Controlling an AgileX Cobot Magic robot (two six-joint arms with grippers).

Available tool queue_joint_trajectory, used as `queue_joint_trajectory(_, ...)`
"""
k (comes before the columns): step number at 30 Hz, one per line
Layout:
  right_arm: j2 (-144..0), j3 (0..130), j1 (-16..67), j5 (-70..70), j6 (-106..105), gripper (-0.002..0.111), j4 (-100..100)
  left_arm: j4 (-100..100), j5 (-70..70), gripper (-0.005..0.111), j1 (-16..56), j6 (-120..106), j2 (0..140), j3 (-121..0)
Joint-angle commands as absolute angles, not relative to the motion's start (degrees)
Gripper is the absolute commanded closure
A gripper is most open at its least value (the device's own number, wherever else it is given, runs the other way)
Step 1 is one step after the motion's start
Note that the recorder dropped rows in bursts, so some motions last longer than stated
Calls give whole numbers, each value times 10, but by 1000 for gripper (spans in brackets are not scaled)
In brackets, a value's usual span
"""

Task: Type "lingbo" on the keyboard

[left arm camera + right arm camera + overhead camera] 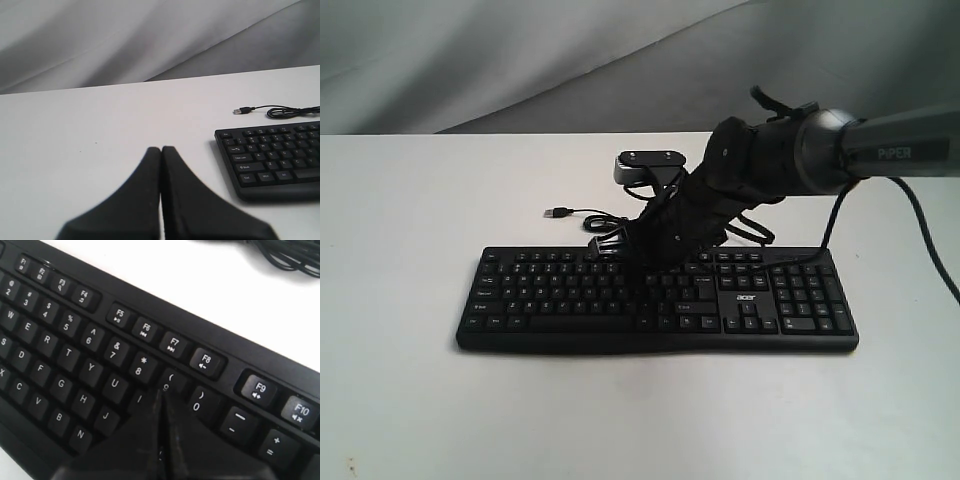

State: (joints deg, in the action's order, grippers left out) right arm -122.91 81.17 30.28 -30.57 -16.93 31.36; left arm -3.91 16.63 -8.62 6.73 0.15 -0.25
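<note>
Item 1: keyboard (570, 300). Black, full-size, lying flat on the white table (400, 250) with its long front edge parallel to the table's near edge. The number pad and a white "acer" logo sit at its right end in the exterior view. A thin black cable (595, 218) lies coiled on the table just behind it, ending in a loose USB plug (558, 212) that is connected to nothing.

Item 2: right gripper (162, 399). The arm comes in from the right side of the exterior view and angles down over the middle of the keyboard. The 2 fingers are pressed together with no gap and nothing between them. The joined tip sits at the upper letter row, just below the 9 key and between the I and O positions. Contact with a key cannot be confirmed.

Item 3: left gripper (161, 152). The fingers are closed flat against each other and are empty. The gripper is over bare table, well off the keyboard's left end.

Item 4: a grey cloth backdrop (470, 60) hangs behind the table.
</note>
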Motion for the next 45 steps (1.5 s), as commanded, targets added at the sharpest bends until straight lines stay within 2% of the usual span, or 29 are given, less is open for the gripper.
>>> queue_joint_trajectory(1,-1237,810,301,-296,-177,108,321,-34,164,106,-87,70,0,0)
queue_joint_trajectory(9,-1244,808,301,-299,-177,108,330,-34,164,106,-87,70,0,0)
queue_joint_trajectory(25,-1124,787,301,-282,-145,108,268,-34,164,106,-87,70,0,0)
queue_joint_trajectory(35,-924,573,299,-51,-164,108,242,-34,164,106,-87,70,0,0)
queue_joint_trajectory(40,-790,517,280,-65,-166,108,201,-34,164,106,-87,70,0,0)
queue_joint_trajectory(45,-693,518,279,-58,-167,108,184,-34,164,106,-87,70,0,0)
